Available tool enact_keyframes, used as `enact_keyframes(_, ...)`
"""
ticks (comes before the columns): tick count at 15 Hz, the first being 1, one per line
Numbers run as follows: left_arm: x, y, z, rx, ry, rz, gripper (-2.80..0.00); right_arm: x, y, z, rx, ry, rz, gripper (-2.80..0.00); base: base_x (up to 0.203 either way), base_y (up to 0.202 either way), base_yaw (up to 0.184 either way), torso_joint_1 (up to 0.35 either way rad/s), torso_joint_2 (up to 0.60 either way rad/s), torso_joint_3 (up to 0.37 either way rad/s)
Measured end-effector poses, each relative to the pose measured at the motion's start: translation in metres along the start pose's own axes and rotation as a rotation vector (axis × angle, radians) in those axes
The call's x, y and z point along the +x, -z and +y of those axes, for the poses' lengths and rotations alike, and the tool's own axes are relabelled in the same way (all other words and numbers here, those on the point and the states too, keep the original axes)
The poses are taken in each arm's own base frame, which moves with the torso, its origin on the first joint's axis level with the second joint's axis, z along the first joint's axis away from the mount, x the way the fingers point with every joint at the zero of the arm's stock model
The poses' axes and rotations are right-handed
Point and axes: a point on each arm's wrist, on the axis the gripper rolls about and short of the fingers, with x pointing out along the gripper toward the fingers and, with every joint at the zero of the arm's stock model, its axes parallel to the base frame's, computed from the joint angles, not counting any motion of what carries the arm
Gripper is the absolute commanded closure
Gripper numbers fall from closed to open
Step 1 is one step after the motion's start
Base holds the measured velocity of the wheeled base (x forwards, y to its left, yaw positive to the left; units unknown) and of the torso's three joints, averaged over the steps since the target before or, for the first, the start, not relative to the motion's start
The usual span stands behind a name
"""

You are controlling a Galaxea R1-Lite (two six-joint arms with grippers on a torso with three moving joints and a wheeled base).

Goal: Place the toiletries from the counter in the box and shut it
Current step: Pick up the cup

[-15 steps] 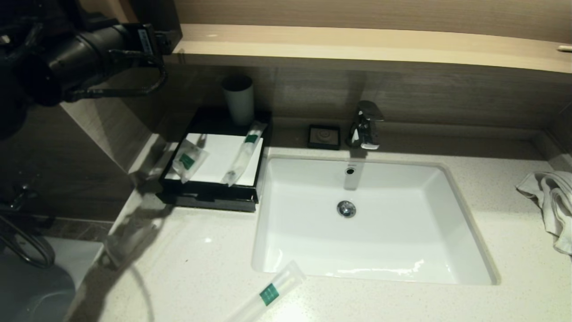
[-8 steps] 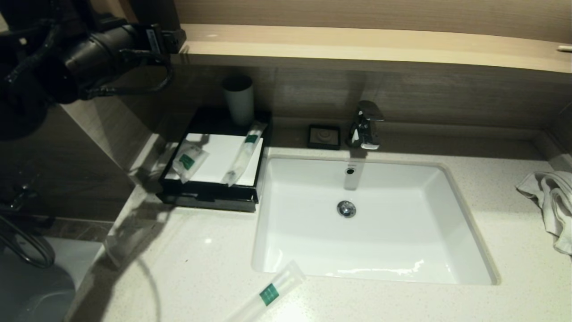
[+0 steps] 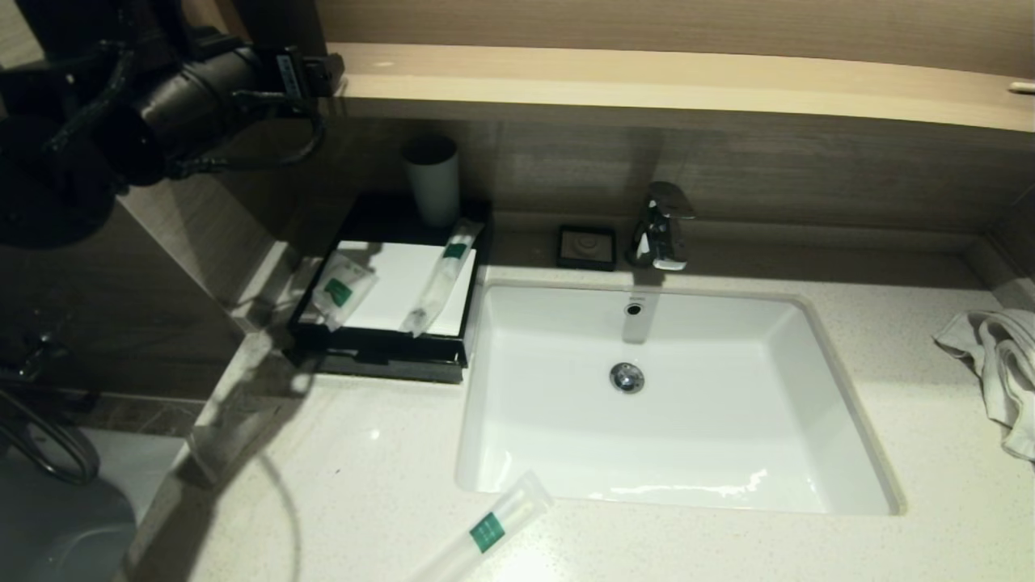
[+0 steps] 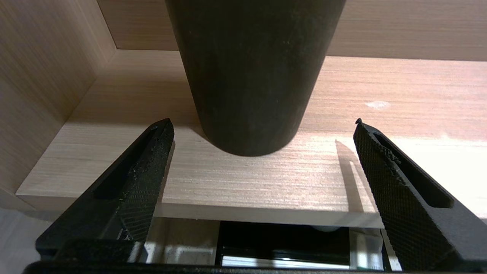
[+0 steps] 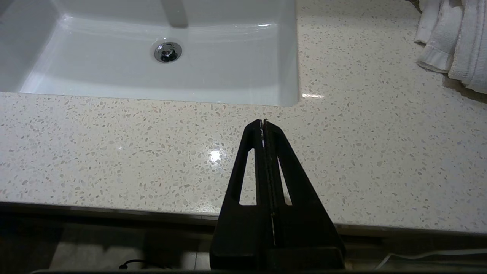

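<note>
— Where do we stand?
— Our left gripper (image 4: 262, 129) is spread wide and empty, up at the wooden shelf; the low black box (image 3: 380, 356) sits below it. Right gripper (image 5: 263, 123) is pressed together, parked.
— And the long translucent plastic packet (image 3: 485, 529)?
— Well below, on the speckled counter (image 3: 364, 485). Probably light, crinkly, slippery; we'd pinch mid-length.

Short packet (image 3: 343, 289), slim packet (image 3: 441, 277) on black box (image 3: 380, 356); another slim packet (image 3: 485, 529) on counter (image 3: 364, 485).
</note>
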Motion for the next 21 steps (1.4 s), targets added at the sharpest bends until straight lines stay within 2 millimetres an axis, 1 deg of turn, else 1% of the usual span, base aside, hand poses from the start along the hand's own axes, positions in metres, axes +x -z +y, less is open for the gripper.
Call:
enact_keyframes(9,0.016,-0.001,-0.003,-0.004,-0.009,-0.028,-2.8,0.0,0.0,0.0,0.0,0.0,0.0,0.0,0.0,0.0,0.0,0.0,0.0,0.0)
enact_keyframes(14,0.024,0.002,-0.004,-0.004,-0.009,-0.032,-2.8,0.0,0.0,0.0,0.0,0.0,0.0,0.0,0.0,0.0,0.0,0.0,0.0,0.0)
enact_keyframes(21,0.028,0.003,-0.004,-0.009,-0.013,-0.051,-2.8,0.0,0.0,0.0,0.0,0.0,0.0,0.0,0.0,0.0,0.0,0.0,0.0,0.0)
